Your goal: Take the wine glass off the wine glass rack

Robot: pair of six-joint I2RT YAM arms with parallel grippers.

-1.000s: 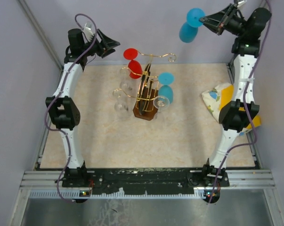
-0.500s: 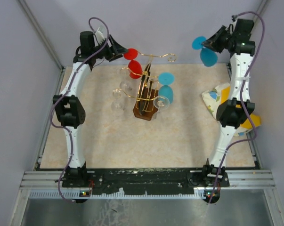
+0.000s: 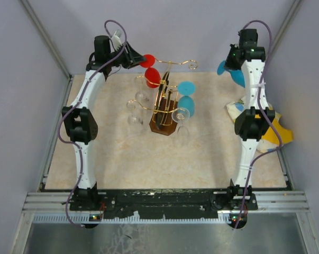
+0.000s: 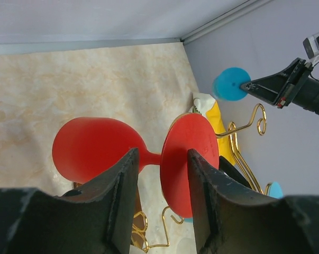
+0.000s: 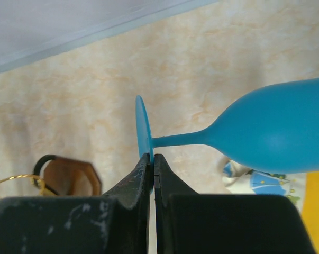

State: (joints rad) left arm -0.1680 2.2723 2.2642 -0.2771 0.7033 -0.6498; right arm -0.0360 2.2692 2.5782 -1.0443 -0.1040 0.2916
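The wine glass rack (image 3: 164, 98), gold wire on a dark hexagonal base (image 3: 163, 124), stands mid-table. A red wine glass (image 3: 151, 76) hangs on its top left arm, foot (image 3: 146, 60) outward. My left gripper (image 3: 134, 57) is open at that foot. In the left wrist view its gripper (image 4: 162, 159) has the fingers either side of the red stem and foot (image 4: 188, 159), with gaps on both sides. My right gripper (image 3: 229, 62) is shut on the foot rim (image 5: 143, 127) of a blue wine glass (image 5: 275, 127), held in the air off the rack at the far right.
A second blue glass (image 3: 187, 103) and several clear glasses (image 3: 135, 103) hang on the rack. A patterned cloth (image 3: 237, 110) and a yellow item (image 3: 280, 133) lie at the right edge. Grey walls close in the back and sides.
My right arm has swung the blue glass down from high at the back right. My left gripper has moved right, up to the red glass's foot.
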